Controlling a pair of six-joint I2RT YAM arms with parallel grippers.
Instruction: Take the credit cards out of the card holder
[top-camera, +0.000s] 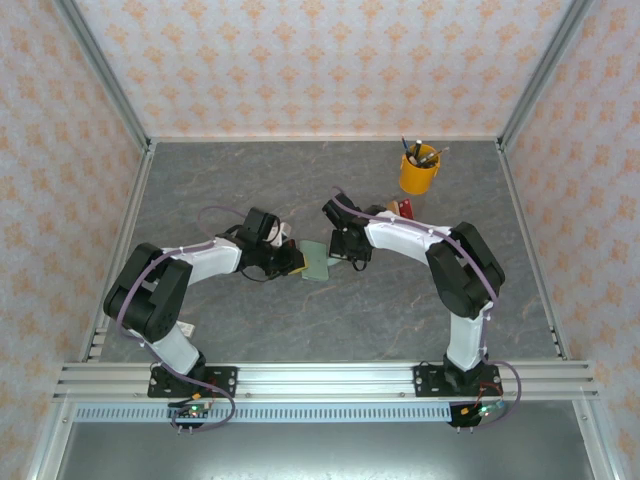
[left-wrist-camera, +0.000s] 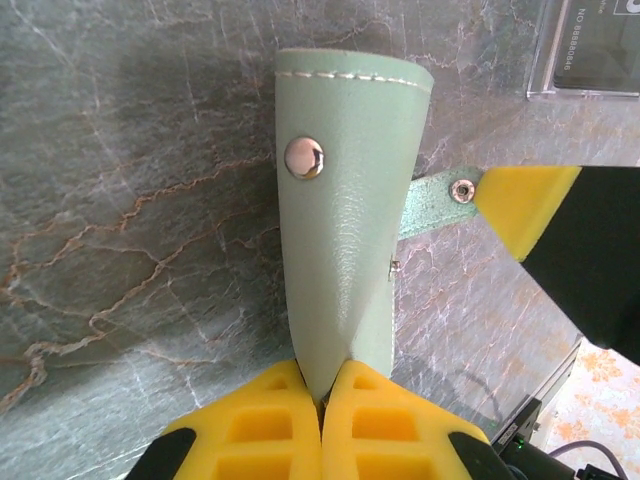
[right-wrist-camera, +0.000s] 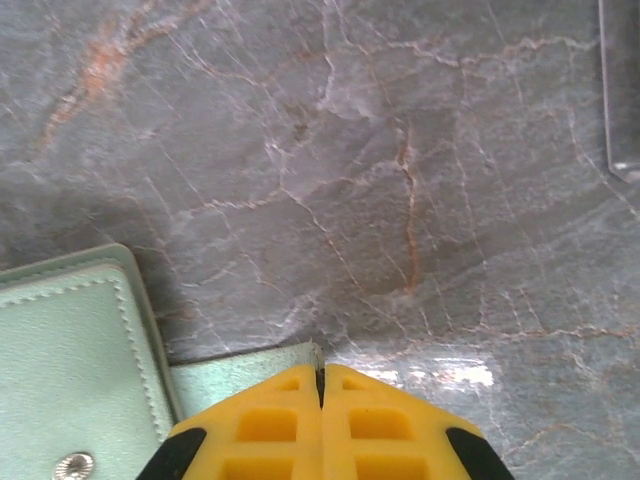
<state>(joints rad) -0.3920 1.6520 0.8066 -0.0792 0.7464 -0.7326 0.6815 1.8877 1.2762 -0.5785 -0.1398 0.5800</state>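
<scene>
The card holder (top-camera: 315, 262), a pale mint-green wallet, lies between both arms at mid-table. My left gripper (top-camera: 295, 262) is shut on one edge of its cover (left-wrist-camera: 340, 250), which stands up from the table with a metal snap (left-wrist-camera: 303, 158) facing me. From the other side, my right gripper (top-camera: 341, 254) is shut on the wallet's thin closing strap (right-wrist-camera: 240, 372). In the left wrist view that strap (left-wrist-camera: 435, 205) runs to a yellow fingertip (left-wrist-camera: 520, 205). The wallet's stitched cover (right-wrist-camera: 70, 370) lies at the lower left in the right wrist view. The credit cards are hidden.
A yellow cup of pens (top-camera: 419, 170) stands at the back right. A clear rack with red items (top-camera: 400, 210) sits just behind the right gripper, and its clear edge (left-wrist-camera: 590, 50) is close to the wallet. A metal frame rail (top-camera: 320, 378) borders the near edge.
</scene>
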